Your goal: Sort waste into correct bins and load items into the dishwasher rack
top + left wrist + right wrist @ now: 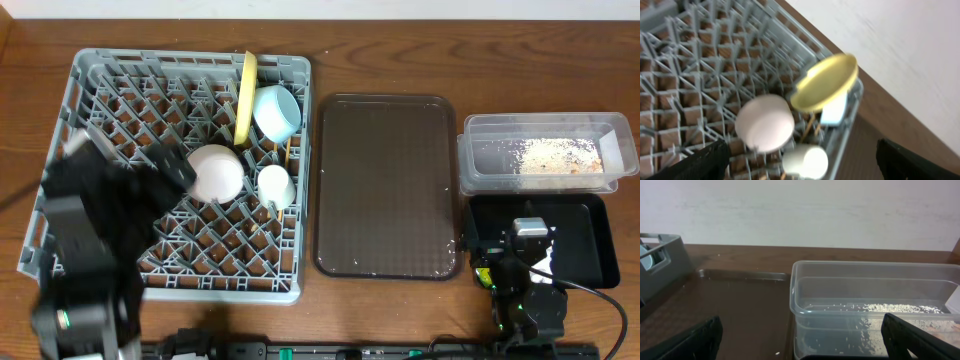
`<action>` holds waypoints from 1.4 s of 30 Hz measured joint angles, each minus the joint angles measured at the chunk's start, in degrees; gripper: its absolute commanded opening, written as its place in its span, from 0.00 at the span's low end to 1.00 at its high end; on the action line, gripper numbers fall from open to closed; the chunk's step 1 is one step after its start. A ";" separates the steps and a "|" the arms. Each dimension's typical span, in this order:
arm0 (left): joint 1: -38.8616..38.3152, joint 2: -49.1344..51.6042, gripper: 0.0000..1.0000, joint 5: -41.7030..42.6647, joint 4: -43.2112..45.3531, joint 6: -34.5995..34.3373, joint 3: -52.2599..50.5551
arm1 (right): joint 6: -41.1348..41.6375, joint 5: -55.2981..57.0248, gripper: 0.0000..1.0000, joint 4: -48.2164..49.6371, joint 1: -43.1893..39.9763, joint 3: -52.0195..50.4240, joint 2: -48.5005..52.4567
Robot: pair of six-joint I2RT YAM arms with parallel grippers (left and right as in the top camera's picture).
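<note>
The rack (190,62) sits at the desk's (400,50) left end. A yellow plate (245,97) stands on edge near its back rim, with a light blue bowl (277,112) just beside it. A white bowl (216,172) lies upturned mid-rack next to a small cup (275,185), and chopsticks (288,152) are among the pegs. Rice scraps (560,155) lie in the clear tub (480,130) at the back right corner. The left gripper (801,145) hangs over the rack and the right gripper (801,320) over the black tub (590,240). Both have their fingers wide apart, holding nothing.
</note>
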 measured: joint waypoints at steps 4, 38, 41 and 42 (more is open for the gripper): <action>-3.50 -10.25 0.95 -0.02 -0.63 0.00 -8.92 | 0.00 0.00 0.99 0.02 0.00 -0.02 0.02; -5.42 -45.92 0.95 -0.26 59.04 6.88 -64.35 | -0.02 0.00 0.99 -0.02 0.00 0.00 0.00; -5.73 -45.97 0.95 -0.24 55.34 10.99 -64.39 | -0.02 0.00 0.99 0.00 0.00 -0.02 0.00; -5.79 -45.94 0.95 -0.24 54.21 12.17 -64.39 | 0.00 0.00 0.99 -0.02 0.00 -0.02 0.00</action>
